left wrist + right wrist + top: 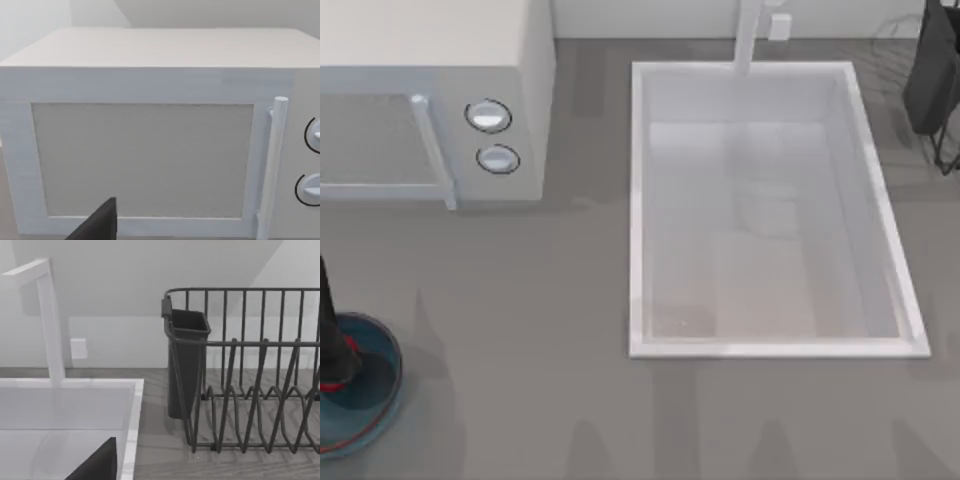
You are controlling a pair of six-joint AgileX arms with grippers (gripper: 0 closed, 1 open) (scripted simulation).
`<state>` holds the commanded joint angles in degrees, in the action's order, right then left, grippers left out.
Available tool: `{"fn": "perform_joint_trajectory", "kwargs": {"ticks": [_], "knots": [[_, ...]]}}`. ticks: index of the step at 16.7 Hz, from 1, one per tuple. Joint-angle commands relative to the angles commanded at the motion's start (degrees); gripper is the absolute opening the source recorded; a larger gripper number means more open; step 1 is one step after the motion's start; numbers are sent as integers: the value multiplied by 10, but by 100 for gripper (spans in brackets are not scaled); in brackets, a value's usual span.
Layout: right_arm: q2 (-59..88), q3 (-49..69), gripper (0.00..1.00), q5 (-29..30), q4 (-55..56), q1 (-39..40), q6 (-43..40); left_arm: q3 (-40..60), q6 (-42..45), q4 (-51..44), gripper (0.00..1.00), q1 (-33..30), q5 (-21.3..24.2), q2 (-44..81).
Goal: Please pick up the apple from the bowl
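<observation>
From above, the sink (640, 200) sat sunk in the grey table (540, 330), right of the middle, its tap (748, 40) rising from its far rim. Well left of the sink, at the table's left edge and level with the sink's near corner, lay the blue bowl (380, 370). The apple (350, 347) was in the bowl, seen as a patch of red beside the dark left arm. The left gripper (332, 365) hung right over the apple, hiding most of it, and whether it was open or clamped on the fruit could not be told, nor whether it touched the fruit. Left of the sink and farther back stood the white microwave (430, 90), its two knobs (488, 116) on the side facing the sink. Right of the sink's far corner stood a dark rack (935, 70). In the left wrist view, the microwave (150, 150) faced the camera with its door shut, the handle (275, 165) upright beside the knobs (312, 187), and a dark wedge of the left gripper (97, 225) showed in front of the door. In the right wrist view, the sink (132, 430) and tap (50, 320) lay beside the wire rack (250, 390), whose dark cup (185, 365) hung on the end nearest the sink. A dark wedge of the right gripper (97, 465) showed over the sink's basin, and its state could not be told either.
</observation>
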<state>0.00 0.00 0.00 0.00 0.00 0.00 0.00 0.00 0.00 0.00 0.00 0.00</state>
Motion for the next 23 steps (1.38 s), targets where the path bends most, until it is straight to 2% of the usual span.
{"fn": "perform_joint_trajectory", "kwargs": {"ticks": [14, 18, 23], "knots": [[0, 0, 100, 0, 0, 0, 0, 17, 2, -19, 100, 1, 0, 19], [0, 0, 100, 0, 0, 0, 0, 101, 9, -110, 100, 7, 0, 130], [0, 0, 100, 0, 0, 0, 0, 260, 23, -282, 100, 18, 0, 371]]}}
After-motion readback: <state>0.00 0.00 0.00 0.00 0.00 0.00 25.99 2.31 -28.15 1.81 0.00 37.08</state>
